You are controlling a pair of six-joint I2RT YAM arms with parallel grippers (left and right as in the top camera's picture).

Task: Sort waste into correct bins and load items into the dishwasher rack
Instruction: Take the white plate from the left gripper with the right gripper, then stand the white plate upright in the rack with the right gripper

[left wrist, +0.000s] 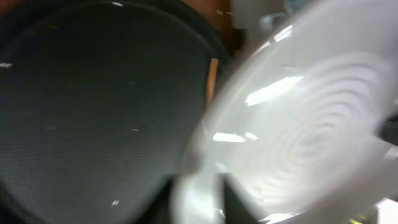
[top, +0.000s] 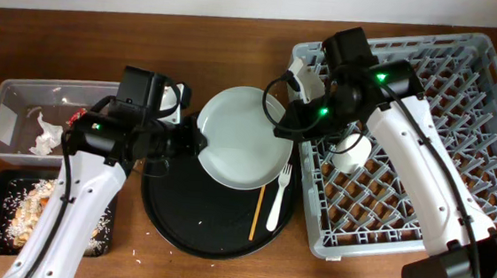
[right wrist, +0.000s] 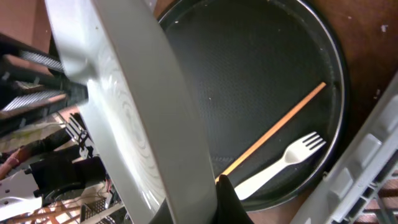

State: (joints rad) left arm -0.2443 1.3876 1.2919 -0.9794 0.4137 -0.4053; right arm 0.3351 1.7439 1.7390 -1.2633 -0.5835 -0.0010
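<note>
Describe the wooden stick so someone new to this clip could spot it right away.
Start at the big round black tray in the middle of the table. On its right side, just below the pale plate, two long things lie side by side. The stick is the thin orange-brown one, left of the broader white fork.

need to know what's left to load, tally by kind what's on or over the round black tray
pale round plate: 1
white plastic fork: 1
thin wooden stick: 1
total: 3
</note>
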